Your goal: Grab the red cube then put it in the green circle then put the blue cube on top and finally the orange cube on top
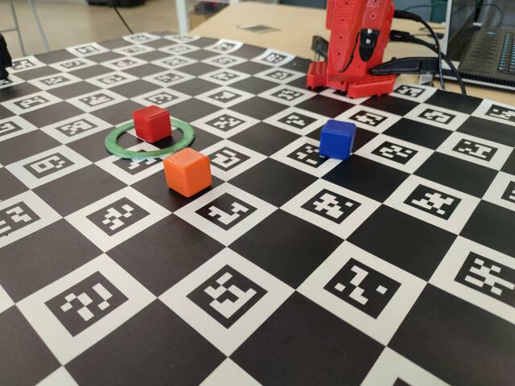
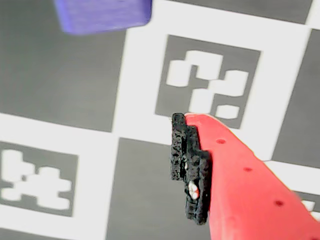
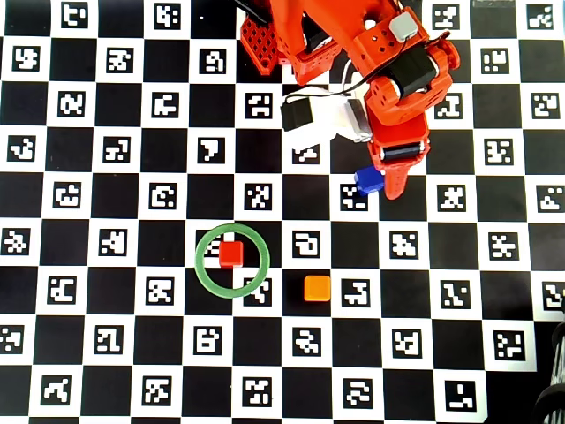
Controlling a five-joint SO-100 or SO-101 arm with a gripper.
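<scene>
- Fixed view: red cube (image 1: 152, 123) inside green circle (image 1: 150, 138), orange cube (image 1: 187, 171) just outside, blue cube (image 1: 336, 138) well right.
- Wrist view: blue cube up-left of gripper (image 2: 192, 167), apart; opening unclear.
- Overhead view: gripper (image 3: 394, 183) just right of blue cube (image 3: 368, 181).

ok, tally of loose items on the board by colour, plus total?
Red: 1, the red cube, inside the green circle
Green: 1, the green circle
Blue: 1, the blue cube
Orange: 1, the orange cube
Total: 4
</scene>
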